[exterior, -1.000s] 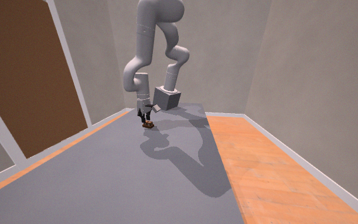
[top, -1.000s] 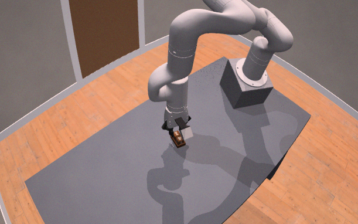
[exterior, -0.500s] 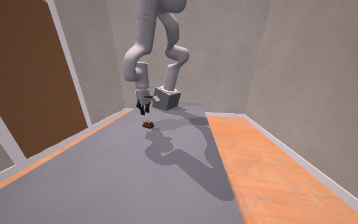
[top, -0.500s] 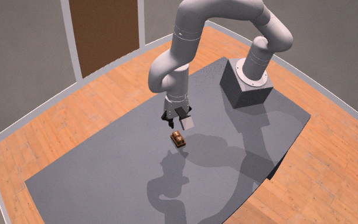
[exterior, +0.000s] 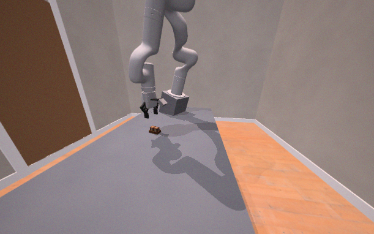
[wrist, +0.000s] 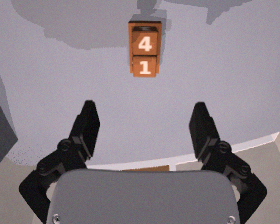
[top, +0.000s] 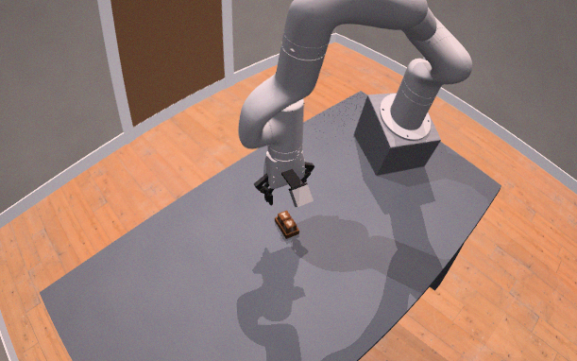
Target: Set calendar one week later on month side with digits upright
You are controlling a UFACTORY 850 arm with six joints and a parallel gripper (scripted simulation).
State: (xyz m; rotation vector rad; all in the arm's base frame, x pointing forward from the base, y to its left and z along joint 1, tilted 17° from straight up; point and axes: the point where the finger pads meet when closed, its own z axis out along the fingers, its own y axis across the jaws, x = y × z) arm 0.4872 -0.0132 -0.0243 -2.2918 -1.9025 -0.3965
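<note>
Between the gripper [top: 290, 185] [exterior: 150, 116] [wrist: 144, 112] and the tray [top: 295, 233] [exterior: 155, 132] [wrist: 159, 47] lies open air — sideways, only table surface [top: 171, 246] [exterior: 108, 184] [wrist: 46, 75] borders the tray, nothing standing beside it

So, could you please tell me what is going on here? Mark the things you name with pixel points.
The gripper [top: 290, 189] [exterior: 151, 116] [wrist: 144, 112] is open and holds nothing, above the table and apart from the calendar. Its two cubes sit side by side in the tray [wrist: 159, 47], their upper faces showing 4 and 1. The side with the month's name cannot be made out.
</note>
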